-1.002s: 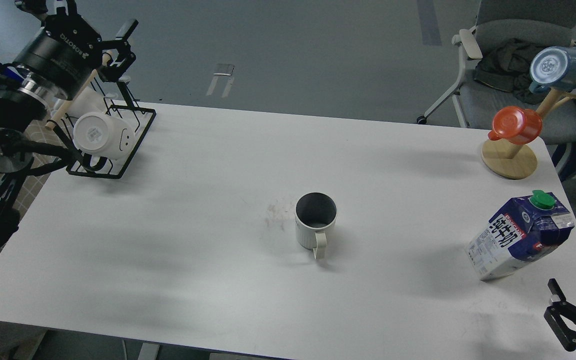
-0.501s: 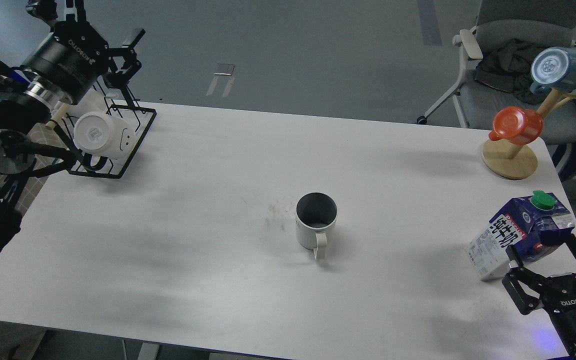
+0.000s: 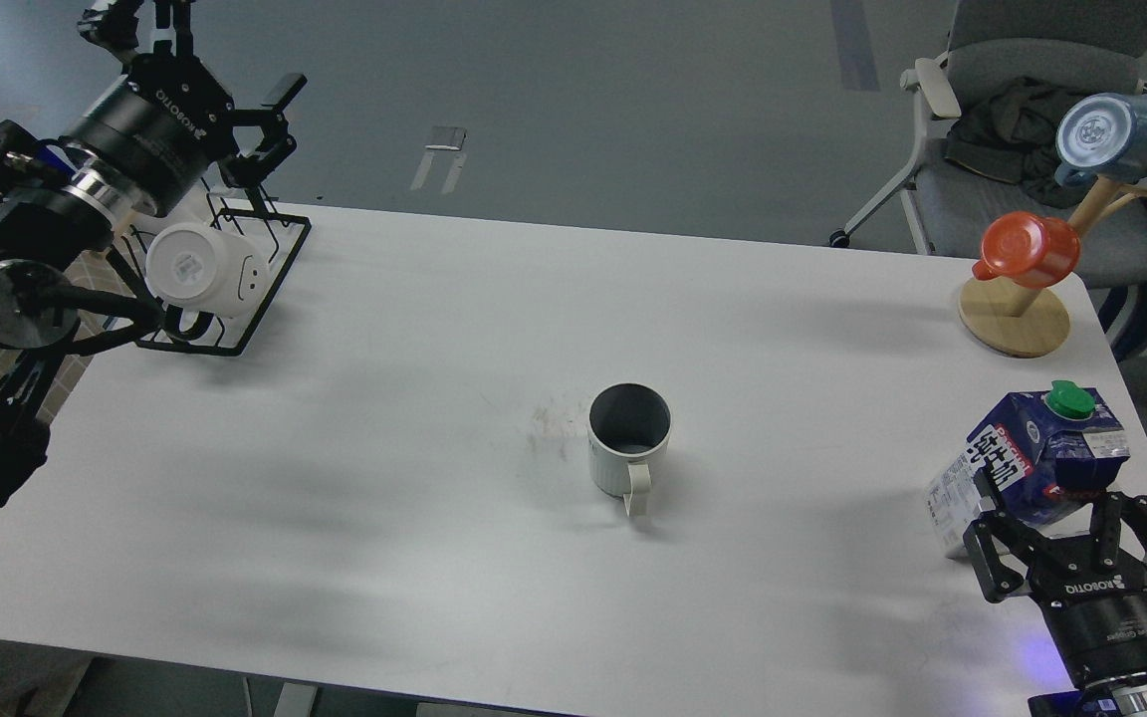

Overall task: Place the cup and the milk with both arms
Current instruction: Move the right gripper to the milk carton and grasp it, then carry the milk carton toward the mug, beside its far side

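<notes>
Lower right of frame: right gripper [image 3: 1059, 516] comes up from the bottom edge, fingers spread apart on either side of the milk [image 3: 1030, 468]'s lower body. Carton sits between them; contact can't be confirmed, looks not yet clamped. Milk stands near the right edge of the table [image 3: 335, 478], navy and white, green cap [image 3: 1068, 400] on top, appears to lean a bit.

Handling guess for milk: cardboard walls, semi-stiff, will dent if squeezed hard; if full, it's heavy and top-heavy once lifted. Best hold is across the flat side panels mid-body, not the gable or cap. Smooth coating, could slip with a light pinch.

Centre of frame: cup [image 3: 627, 444], off-white ribbed, dark inside, upright, handle pointing toward the bottom of the frame. Nothing touching it. Rigid ceramic, moderately heavy, chips if knocked; ribs give some grip. Take it over the rim wall or across the body, handle kept clear of the fingers.

Right side, farther back: wooden mug tree [image 3: 1017, 309] with orange mug [image 3: 1026, 247] and blue mug [image 3: 1116, 134]. Chair [image 3: 1007, 110] behind it, off the table.

Upper left: black wire rack [image 3: 245, 269] holding a glossy white mug [image 3: 200, 269]. Left gripper [image 3: 230, 124] hangs above the rack, fingers apart, holding nothing, well apart from the cup.
</notes>
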You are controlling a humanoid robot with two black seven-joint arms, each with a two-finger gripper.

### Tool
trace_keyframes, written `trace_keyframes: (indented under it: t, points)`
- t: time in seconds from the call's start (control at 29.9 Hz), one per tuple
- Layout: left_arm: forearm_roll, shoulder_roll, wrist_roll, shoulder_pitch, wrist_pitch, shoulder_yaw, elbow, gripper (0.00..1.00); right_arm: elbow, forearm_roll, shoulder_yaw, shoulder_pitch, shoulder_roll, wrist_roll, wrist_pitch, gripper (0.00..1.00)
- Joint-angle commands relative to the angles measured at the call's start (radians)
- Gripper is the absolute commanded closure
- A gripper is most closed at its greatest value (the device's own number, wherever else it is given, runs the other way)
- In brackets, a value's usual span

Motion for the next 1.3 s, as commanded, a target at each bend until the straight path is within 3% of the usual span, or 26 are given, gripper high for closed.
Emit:
trace_keyframes:
  t: [0.0,0.03,0.1,0.13,0.27,0.6,0.8,1.1,1.27]
  points:
    - [0.002,-0.001,0.006,-0.002,0.000,0.001,0.000,0.02,-0.003,0.001,0.003,0.007,0.003,0.000,0.000,0.28]
    - [0.002,-0.001,0.009,-0.002,0.000,0.001,0.000,0.02,-0.003,0.000,0.004,0.007,0.003,0.000,0.000,0.34]
    - [0.002,-0.003,0.016,-0.002,0.002,0.001,0.000,0.02,-0.002,0.001,0.015,0.011,0.003,0.000,0.000,0.55]
    - [0.002,-0.003,0.016,-0.002,0.002,0.001,0.000,0.02,-0.002,0.001,0.015,0.011,0.003,0.000,0.000,0.55]
    - [0.003,-0.007,0.017,0.002,0.002,0.001,0.000,0.02,0.006,0.007,0.032,0.027,0.003,0.000,0.000,0.74]
    - [0.012,-0.024,0.042,0.003,0.002,0.002,0.000,0.02,0.059,0.015,0.035,0.080,0.003,-0.013,0.000,0.74]
    - [0.017,-0.067,0.058,0.002,0.003,0.002,0.000,0.02,0.113,0.015,-0.060,0.141,0.005,-0.017,0.000,0.74]
    - [0.017,-0.043,0.082,0.005,0.003,0.004,-0.012,0.02,0.058,-0.003,-0.212,0.266,0.140,-0.057,0.000,0.73]
    - [0.018,-0.032,0.082,0.005,0.003,0.004,-0.017,0.02,-0.003,-0.033,-0.238,0.286,0.140,-0.059,0.000,0.72]
